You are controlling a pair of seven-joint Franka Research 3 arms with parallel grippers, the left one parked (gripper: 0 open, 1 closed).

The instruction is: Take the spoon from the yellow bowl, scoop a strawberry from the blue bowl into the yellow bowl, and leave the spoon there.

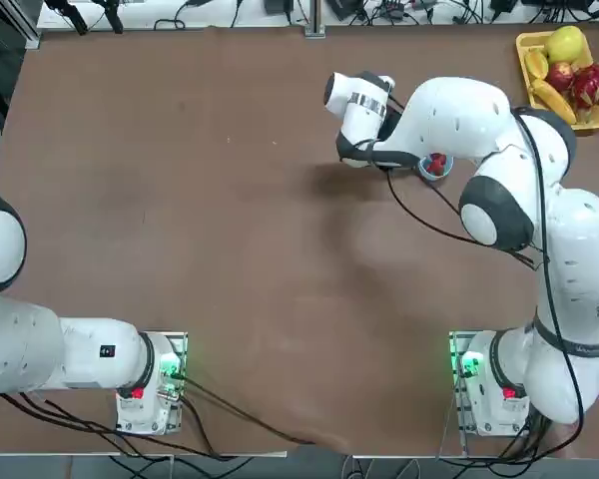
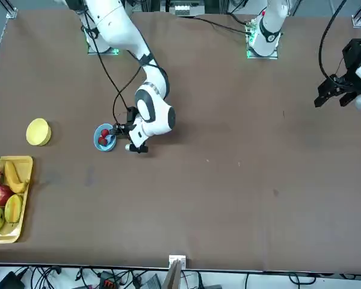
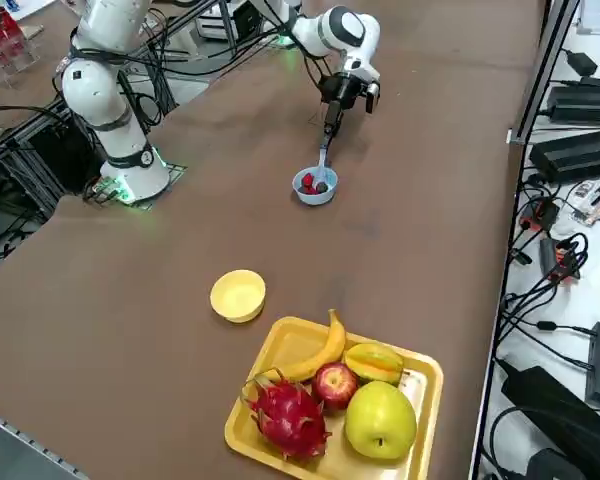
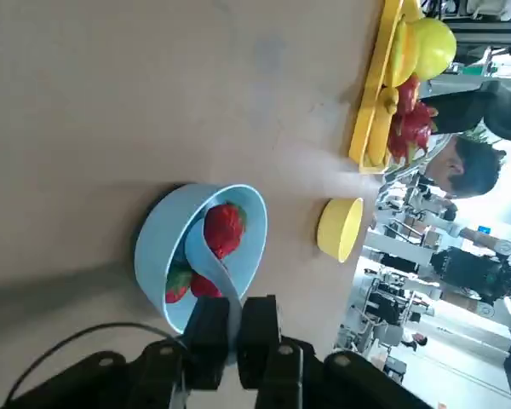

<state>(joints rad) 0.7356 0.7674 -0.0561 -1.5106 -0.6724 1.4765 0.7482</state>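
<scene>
Closest to the lens in the right wrist view, the two black fingers (image 4: 206, 334) of the right claw (image 4: 232, 334) press together on the handle of the pale spoon (image 4: 211, 264). Its scoop reaches over the rim into the blue bowl (image 4: 157, 247), just beneath a strawberry (image 4: 223, 228), with more red berries under it. Only this view shows the grip and the berries clearly.

In the right side view, the fruit tray (image 3: 420, 375) sits lowest in the frame, holding a banana, an apple, a dragon fruit and a green-yellow fruit. Just above and left of it stands the yellow bowl (image 3: 238, 295), with nothing in it. Higher, near the centre, is the blue bowl (image 3: 315, 187), with the spoon (image 3: 324, 158) rising steeply from it to the claw (image 3: 332, 124).

The top view hides most of this: the right arm covers the claw and spoon, leaving only a sliver of the blue bowl (image 1: 436, 166) in the upper right, and the tray (image 1: 525, 66) in the corner.

The front view shows the blue bowl (image 2: 99, 138) left of centre with the claw (image 2: 118, 129) at its right edge, and the yellow bowl (image 2: 38, 132) well apart at the far left of the brown desk (image 2: 228, 180).
</scene>
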